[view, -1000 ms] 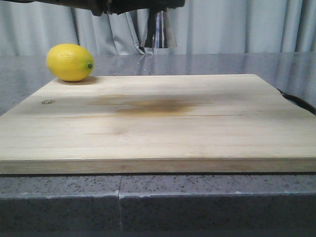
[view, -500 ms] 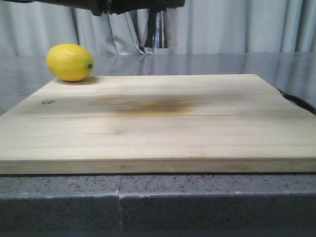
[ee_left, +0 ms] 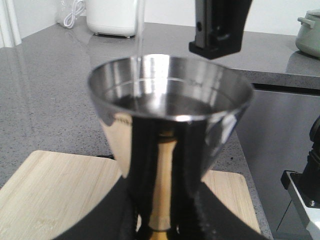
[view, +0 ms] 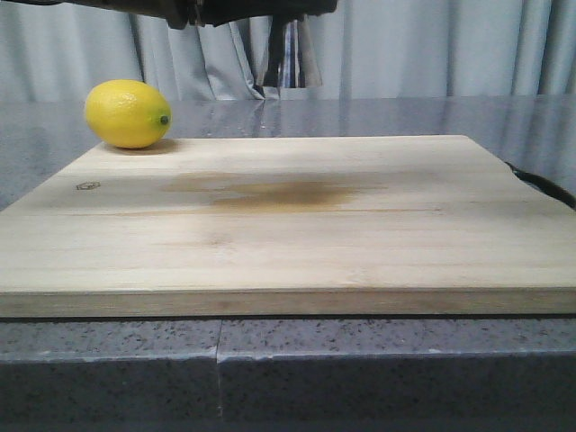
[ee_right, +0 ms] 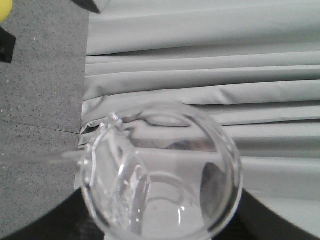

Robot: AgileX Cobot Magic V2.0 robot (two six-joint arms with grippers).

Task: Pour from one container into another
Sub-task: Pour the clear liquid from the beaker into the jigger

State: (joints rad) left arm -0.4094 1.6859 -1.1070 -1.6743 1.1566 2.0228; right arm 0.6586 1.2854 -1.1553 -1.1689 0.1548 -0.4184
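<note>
A grey stone tabletop [view: 378, 115] carries a broad wooden cutting board [view: 288, 225], bare but for a brown stain, with a lemon [view: 128, 113] at its far left corner. High above the board, at the top edge of the front view, the two arms meet, and their pose is unchanged from a second ago: the pour is holding steady rather than starting or ending. The left hand [ee_left: 160, 220] grips the steel jigger [ee_left: 170, 125] by its narrow gold-banded waist, cup upright, its dark padded fingers [ee_left: 115, 215] closed around the stem. A thin clear stream [ee_left: 139, 30] falls into the cup, where liquid already lies below the inner line. The right hand, its fingers mostly hidden, holds the glass beaker [ee_right: 160, 172] tipped on its side, lip toward the jigger, with some liquid pooled near the spout. By the look of it the transfer is well under way, and overfilling is the risk to watch.
</note>
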